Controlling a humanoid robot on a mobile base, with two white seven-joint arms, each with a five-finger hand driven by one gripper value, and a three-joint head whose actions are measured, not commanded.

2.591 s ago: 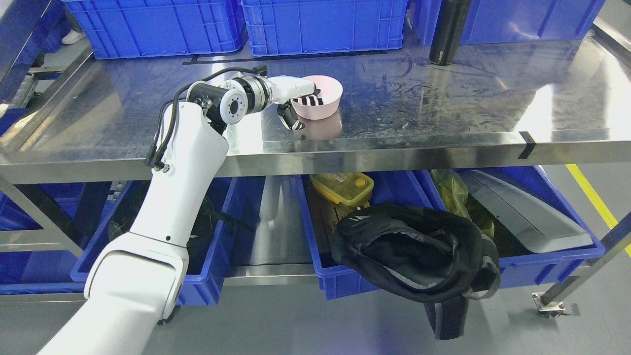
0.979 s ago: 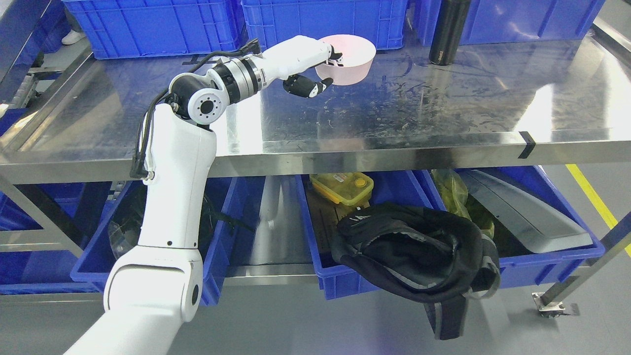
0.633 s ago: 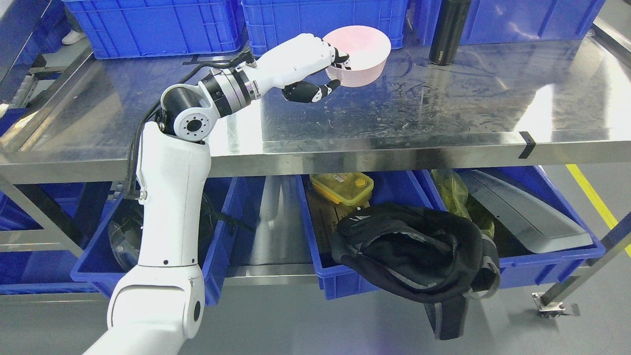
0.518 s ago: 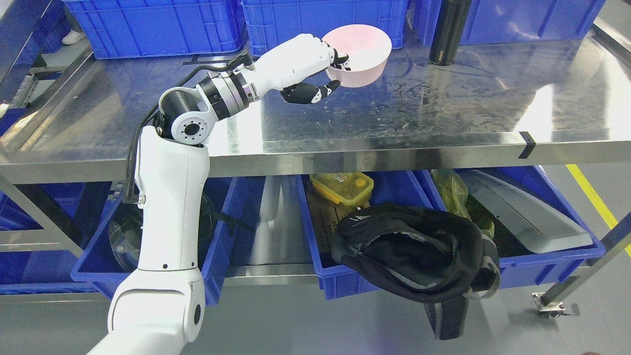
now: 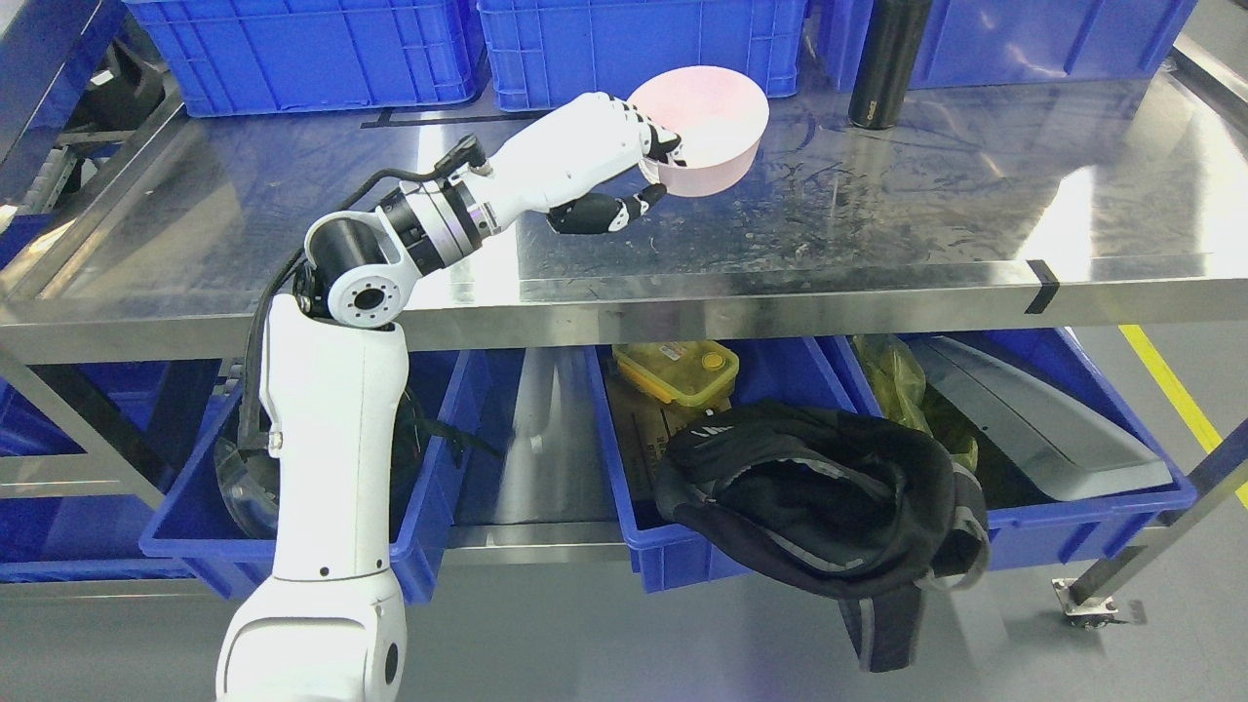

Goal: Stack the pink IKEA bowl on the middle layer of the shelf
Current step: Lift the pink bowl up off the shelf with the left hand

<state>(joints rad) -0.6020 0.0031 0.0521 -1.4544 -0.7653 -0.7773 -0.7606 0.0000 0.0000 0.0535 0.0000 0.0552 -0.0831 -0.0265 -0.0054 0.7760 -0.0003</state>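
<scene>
My left hand (image 5: 651, 168) is shut on the pink bowl (image 5: 704, 129), gripping its near rim with fingers inside and thumb below. The bowl is held in the air above the steel shelf (image 5: 877, 224), tilted with its opening facing up and toward me. The left arm reaches in from the lower left across the shelf's front edge. No other pink bowl shows on the shelf. The right arm is out of view.
Blue crates (image 5: 634, 44) line the back of the shelf. A black bottle (image 5: 882, 63) stands at the back right. Below the shelf are blue bins holding a yellow box (image 5: 678, 370), a black bag (image 5: 829, 497) and a grey panel (image 5: 1033, 409).
The left hand lifted the pink bowl off the shelf and carried it up and to the right. In the last half second it tilted further and came slightly lower.
</scene>
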